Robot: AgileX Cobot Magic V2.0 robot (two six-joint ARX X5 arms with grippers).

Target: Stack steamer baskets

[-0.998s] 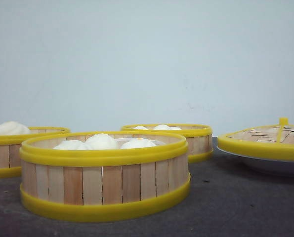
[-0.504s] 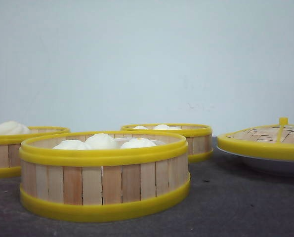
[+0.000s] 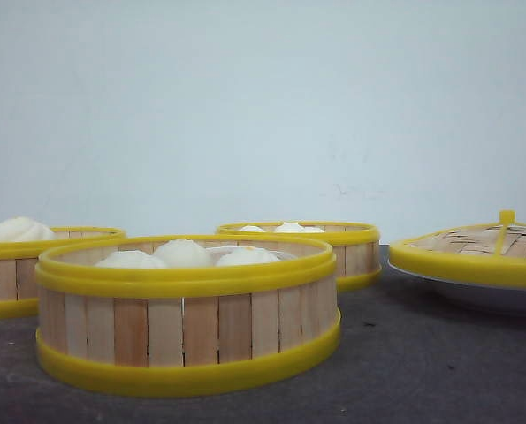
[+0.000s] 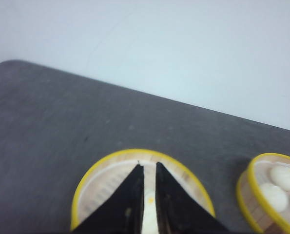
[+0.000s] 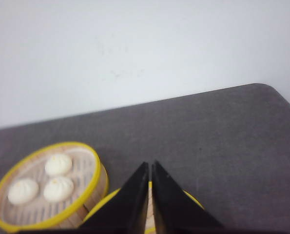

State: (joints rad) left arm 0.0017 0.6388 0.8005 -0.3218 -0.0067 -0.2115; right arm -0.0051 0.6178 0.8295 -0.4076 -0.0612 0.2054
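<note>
Dark grey tabletop (image 3: 422, 371), matte; its rounded corners show in both wrist views, white wall (image 3: 263, 106) right behind the far edge. Front view: three steamer baskets sit apart on the table, none stacked. Nearest steamer basket (image 3: 187, 331) is centre-left, light vertical wood slats, thick yellow rims top and bottom, three white buns (image 3: 183, 254) inside. Left steamer basket (image 3: 19, 274) sits behind it, cut off by the frame edge, one large bun visible above the rim. Far steamer basket (image 3: 329, 252) is behind and to the right of the nearest one, with bun tops just showing. Open tabletop between the nearest basket and the woven bamboo lid (image 3: 475, 249) at right; lid has yellow rim and knob and rests on a white plate (image 3: 484, 296). Left gripper (image 4: 149, 168) hovers above a basket, fingers nearly together with a thin gap, holding nothing; wide bare table beyond it, a second basket off to the side with buns. Right gripper (image 5: 150, 165) likewise is almost closed and empty, above a yellow-rimmed round item too cropped to identify; the three-bun basket is just beside, clear table out to the corner. No readable labels or writing.
</note>
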